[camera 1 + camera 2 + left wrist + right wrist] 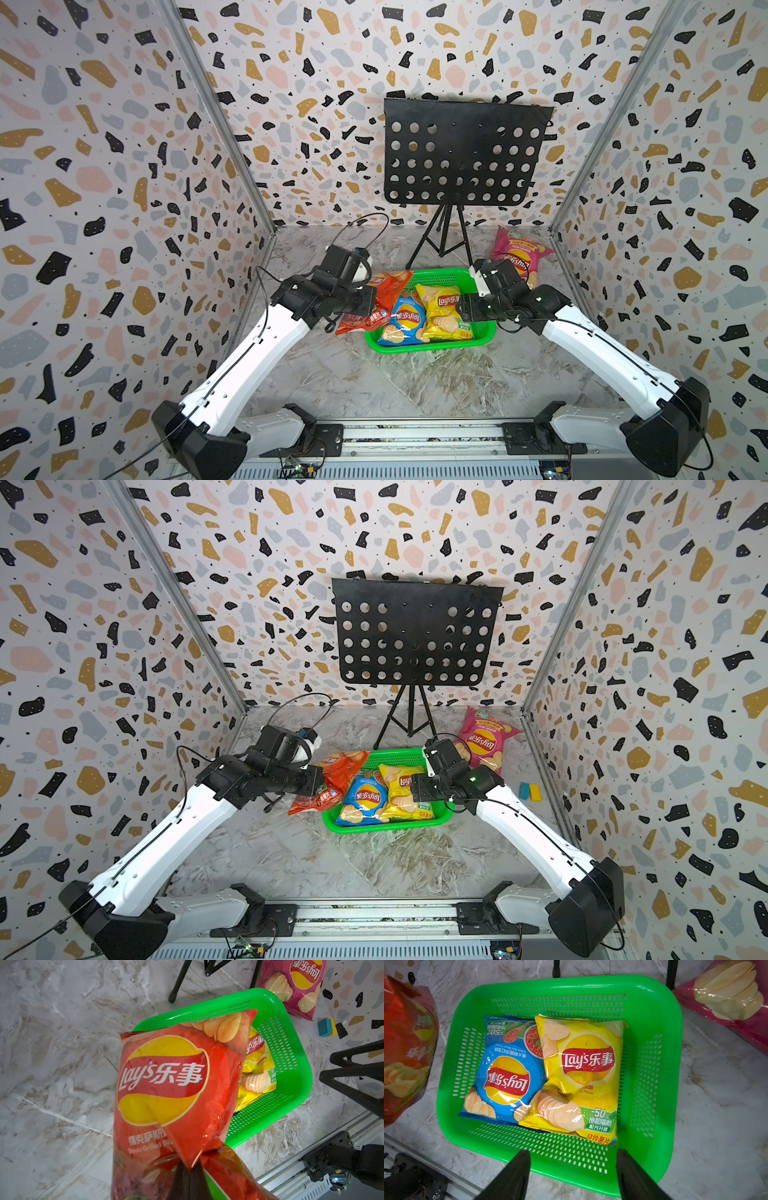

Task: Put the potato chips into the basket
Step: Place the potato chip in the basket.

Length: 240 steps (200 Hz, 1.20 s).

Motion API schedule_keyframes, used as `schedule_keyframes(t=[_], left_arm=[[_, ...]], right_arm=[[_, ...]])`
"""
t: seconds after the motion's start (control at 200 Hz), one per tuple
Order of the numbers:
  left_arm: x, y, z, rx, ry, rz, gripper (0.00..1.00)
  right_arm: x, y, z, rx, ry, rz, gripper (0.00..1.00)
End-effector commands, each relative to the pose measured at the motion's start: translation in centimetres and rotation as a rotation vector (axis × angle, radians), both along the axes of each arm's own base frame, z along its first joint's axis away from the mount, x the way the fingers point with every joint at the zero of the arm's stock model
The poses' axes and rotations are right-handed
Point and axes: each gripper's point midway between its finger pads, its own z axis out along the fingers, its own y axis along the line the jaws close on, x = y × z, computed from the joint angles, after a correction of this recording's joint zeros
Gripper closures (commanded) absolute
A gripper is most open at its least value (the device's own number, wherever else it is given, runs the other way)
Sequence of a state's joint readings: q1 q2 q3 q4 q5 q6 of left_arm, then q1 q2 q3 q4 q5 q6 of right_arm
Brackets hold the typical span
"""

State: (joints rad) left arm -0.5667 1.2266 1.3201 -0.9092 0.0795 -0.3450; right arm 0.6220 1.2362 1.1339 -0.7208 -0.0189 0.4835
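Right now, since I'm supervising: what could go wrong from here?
The left claw pinches a fold of the red bag, mostly outside the basket; released here, it may land on the table. The blue bag and yellow bag cover most of the floor, so added bags could slide off.

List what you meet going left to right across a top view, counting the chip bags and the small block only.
In a top view: red bag → blue bag → yellow bag → pink bag → blue-and-yellow block.
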Motion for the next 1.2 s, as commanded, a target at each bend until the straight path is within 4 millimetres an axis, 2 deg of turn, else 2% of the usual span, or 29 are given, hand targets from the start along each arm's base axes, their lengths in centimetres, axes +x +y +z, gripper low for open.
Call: schedule_keyframes(t=[0.0,0.13,0.21,0.35,0.501,0.521,0.591,0.656,0.681,0.706,0.851,0.956,1.061,1.131,1.197], left_arm=[[2.4,-1.7,1.6,-0.048,-0.12,0.06,1.0],[3.9,-2.6,0.3,-0.008,-0.155,0.093,1.0],[4.4,-3.2,-1.4,0.017,-0.125,0.102,1.0],[4.4,-4.7,-3.9,0.036,-0.072,0.087,1.0],[3.7,-6.2,-4.7,0.012,-0.041,0.048,1.0],[3.6,-6.5,-4.7,0.004,-0.033,0.037,0.94],[2.7,-7.7,-4.4,-0.037,-0.001,-0.041,0.58],[2.2,-8.1,-3.2,-0.058,-0.023,-0.09,0.23],[2.1,-8.0,-2.4,-0.062,-0.05,-0.108,0.04],[2.1,-7.9,-1.5,-0.07,-0.081,-0.119,0.0],[1.9,-5.2,4.0,-0.036,-0.285,-0.156,0.0],[2.4,-1.7,5.8,0.0,-0.305,-0.126,0.0],[3.3,2.9,5.0,0.023,-0.251,-0.052,0.0],[3.9,6.2,3.4,0.061,-0.222,0.016,0.0],[3.7,8.4,1.5,0.108,-0.195,0.049,0.0]], right_arm=[[-0.3,-0.7,1.8,-0.009,-0.041,-0.004,0.3],[-0.5,-0.9,1.7,-0.014,-0.039,-0.01,0.3],[-0.6,-1.0,1.5,-0.016,-0.033,-0.012,0.29],[-0.6,-1.0,1.3,-0.018,-0.026,-0.013,0.29],[-0.5,-0.9,1.5,-0.015,-0.027,-0.011,0.29],[-0.5,-0.8,1.6,-0.014,-0.028,-0.01,0.3],[-0.4,-0.6,1.9,-0.004,-0.027,-0.007,0.29],[-0.4,-0.1,2.4,0.018,-0.026,0.004,0.29],[-0.4,0.1,2.5,0.029,-0.023,0.01,0.29],[-0.5,0.3,2.7,0.04,-0.02,0.017,0.29],[-0.9,2.4,3.6,0.096,0.001,0.059,0.3],[-1.6,5.2,3.0,0.124,0.055,0.101,0.3],[-2.7,8.8,1.4,0.17,0.133,0.163,0.31],[-3.4,10.7,0.2,0.191,0.169,0.202,0.31],[-3.7,11.9,-0.7,0.199,0.196,0.226,0.31]])
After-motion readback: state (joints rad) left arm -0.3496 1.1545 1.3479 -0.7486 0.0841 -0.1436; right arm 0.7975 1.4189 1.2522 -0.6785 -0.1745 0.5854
